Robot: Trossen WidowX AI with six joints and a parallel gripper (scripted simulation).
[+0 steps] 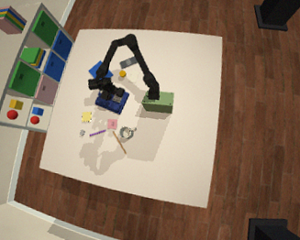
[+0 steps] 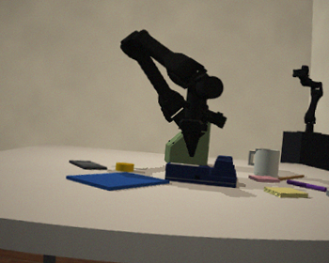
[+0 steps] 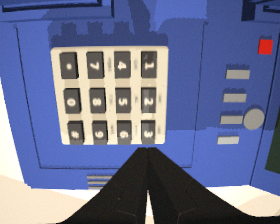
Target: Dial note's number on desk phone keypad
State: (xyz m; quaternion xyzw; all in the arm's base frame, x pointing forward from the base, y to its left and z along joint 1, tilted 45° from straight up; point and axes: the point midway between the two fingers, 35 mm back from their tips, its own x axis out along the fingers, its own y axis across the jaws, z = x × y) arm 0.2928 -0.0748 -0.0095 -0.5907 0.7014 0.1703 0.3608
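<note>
The dark blue desk phone [image 1: 112,98] sits on the white table left of the arm's green base [image 1: 158,100]. It also shows in the side view [image 2: 202,171], with a raised block at its right end. In the wrist view the white keypad [image 3: 109,97] with its dark keys fills the middle. My gripper [image 3: 146,155] is shut and empty, its joined tips pointing down at the keypad's lower edge, near the rightmost keys. In the side view the gripper tip [image 2: 191,151] hangs just above the phone. A yellow note [image 1: 87,117] and a pink note [image 1: 112,124] lie in front of the phone; their writing is too small to read.
A red button [image 3: 265,47] and a round button [image 3: 254,120] sit right of the keypad. A mug [image 1: 126,132], a pencil [image 1: 120,143] and a purple pen [image 1: 97,133] lie by the notes. A blue book and a yellow disc [image 1: 123,73] lie behind the phone.
</note>
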